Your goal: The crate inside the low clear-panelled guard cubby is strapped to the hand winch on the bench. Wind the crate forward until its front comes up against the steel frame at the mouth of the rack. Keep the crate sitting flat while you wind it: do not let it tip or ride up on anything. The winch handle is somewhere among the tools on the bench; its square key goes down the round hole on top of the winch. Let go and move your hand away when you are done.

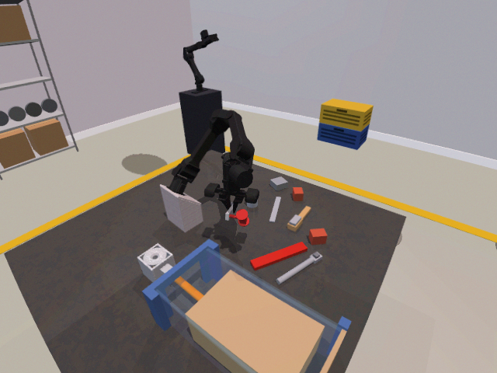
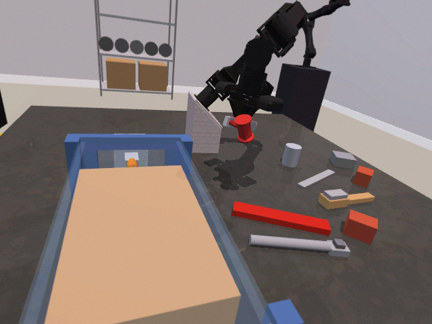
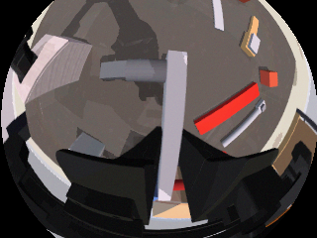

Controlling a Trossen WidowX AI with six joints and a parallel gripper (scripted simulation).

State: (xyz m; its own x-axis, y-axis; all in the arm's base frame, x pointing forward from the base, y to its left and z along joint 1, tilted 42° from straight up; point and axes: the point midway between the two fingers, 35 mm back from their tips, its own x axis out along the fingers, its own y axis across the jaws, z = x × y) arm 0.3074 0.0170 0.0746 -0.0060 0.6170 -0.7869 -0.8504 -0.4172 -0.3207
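Note:
My gripper is shut on the grey bar of the winch handle, holding it above the bench. The handle has a red knob; its grey shaft with a square end points left in the wrist view. The white winch with a round hole on top stands beyond the blue-framed cubby. The tan crate looks flat inside. An orange strap spans the gap between crate and mouth.
A pale slanted block stands between gripper and winch. A red bar and grey wrench lie beside the cubby. A brush, grey can, light strip and red blocks are farther off.

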